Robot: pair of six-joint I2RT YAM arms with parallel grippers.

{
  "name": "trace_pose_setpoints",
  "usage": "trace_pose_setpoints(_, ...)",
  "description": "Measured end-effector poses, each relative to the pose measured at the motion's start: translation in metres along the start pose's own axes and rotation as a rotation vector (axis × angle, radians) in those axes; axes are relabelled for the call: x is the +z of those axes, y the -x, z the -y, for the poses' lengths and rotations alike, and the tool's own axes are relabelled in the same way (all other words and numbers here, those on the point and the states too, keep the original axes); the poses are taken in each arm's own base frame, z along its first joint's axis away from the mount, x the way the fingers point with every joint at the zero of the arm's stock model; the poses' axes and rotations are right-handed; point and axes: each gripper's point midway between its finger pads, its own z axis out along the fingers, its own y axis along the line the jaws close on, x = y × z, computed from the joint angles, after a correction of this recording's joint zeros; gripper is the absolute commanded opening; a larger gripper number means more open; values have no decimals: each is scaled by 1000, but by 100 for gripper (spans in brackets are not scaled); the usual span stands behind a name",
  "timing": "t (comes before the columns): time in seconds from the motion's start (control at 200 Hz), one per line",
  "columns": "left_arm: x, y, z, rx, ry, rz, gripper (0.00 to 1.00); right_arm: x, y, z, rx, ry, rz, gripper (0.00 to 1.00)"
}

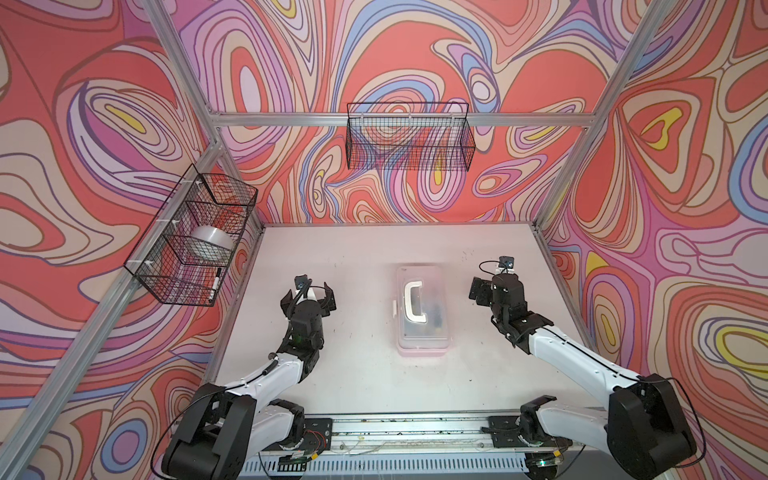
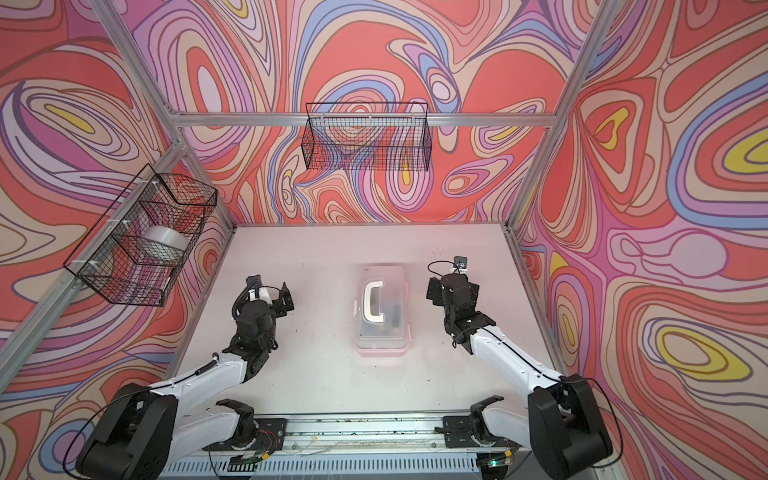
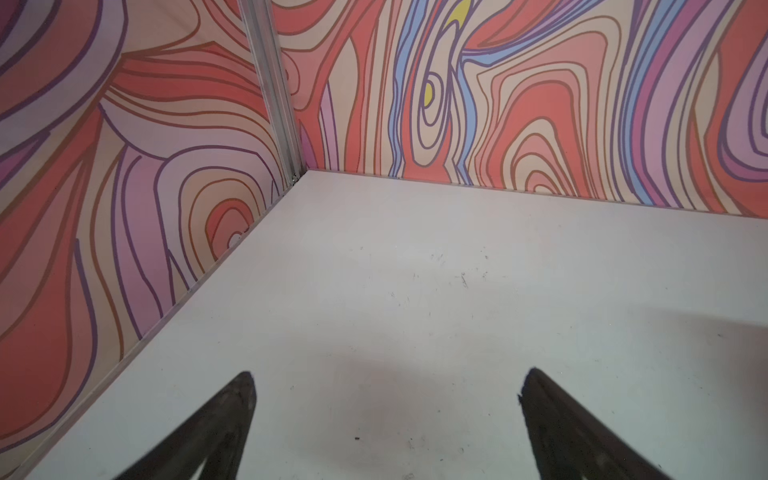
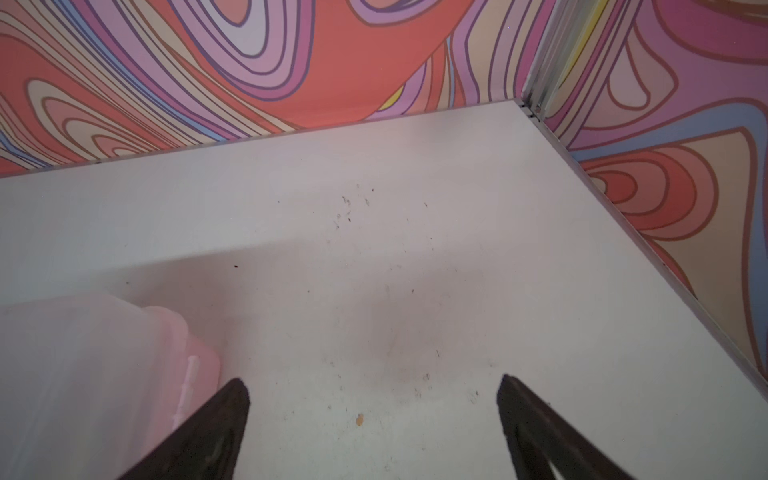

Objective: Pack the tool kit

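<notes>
On the white table (image 1: 353, 249), scuffed and speckled, inside a booth of aluminium framing (image 1: 332, 119) and walls printed with red, lilac and blue swirls:

1. Tool kit (image 1: 422, 309): pink base, clear lid shut, white handle (image 1: 413, 301) on top. It stands right of the table's middle, between the two arms and touching neither.
2. Left gripper (image 3: 390, 374): fingers spread wide, nothing between them, over bare table well left of the kit.
3. Right gripper (image 4: 372, 378): fingers likewise spread and empty, just beside the kit's right side.
4. Wire basket, rear wall (image 1: 409, 137): black; no contents visible.
5. Wire basket, left wall (image 1: 191, 241): black, holding a white bowl and a marker (image 1: 216, 282).
6. Metal rail (image 1: 411, 432) along the near edge, carrying both arm bases.

Hard to make out: the kit's contents show only as dim dark shapes through the lid and cannot be identified. The right wrist view catches one blurred pink corner of the kit (image 4: 104, 374), cut off at the frame edge. The left wrist view shows only table and a wall corner.
</notes>
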Motion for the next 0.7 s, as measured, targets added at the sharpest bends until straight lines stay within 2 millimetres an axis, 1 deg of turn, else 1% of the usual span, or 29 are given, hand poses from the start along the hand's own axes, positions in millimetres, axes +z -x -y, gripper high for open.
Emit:
trace_pose_setpoints(0.065,7,0,-10,8,30,-9,100,1,4,-3,-3,12,20,98)
trace_pose_setpoints(0.17,21,-2,-19,42,68,-45,100,7,3,-6,-16,17,26,98)
trace_pose_setpoints(0.27,24,-5,-22,63,66,-68,100,15,-5,-7,-31,13,6,98)
trace_pose_setpoints(0.365,27,-17,-25,107,72,-105,100,17,-9,-6,-47,8,1,98)
trace_pose_setpoints(0.436,29,-30,-29,139,83,-138,100,19,-7,-7,-62,8,10,98)
trace_pose_setpoints(0.546,31,-49,-45,86,77,-134,100,27,-11,-6,-96,-11,11,98)
trace_pose_setpoints(0.601,35,-64,-54,56,74,-144,100,34,-15,-4,-120,-30,7,98)
trace_pose_setpoints(0.626,36,-74,-58,48,75,-164,100,36,-16,-2,-129,-39,7,98)
trace_pose_setpoints(0.676,37,-89,-58,40,59,-194,100,42,-18,3,-146,-62,9,98)
trace_pose_setpoints(0.701,38,-94,-57,40,49,-202,100,45,-18,6,-152,-75,12,98)
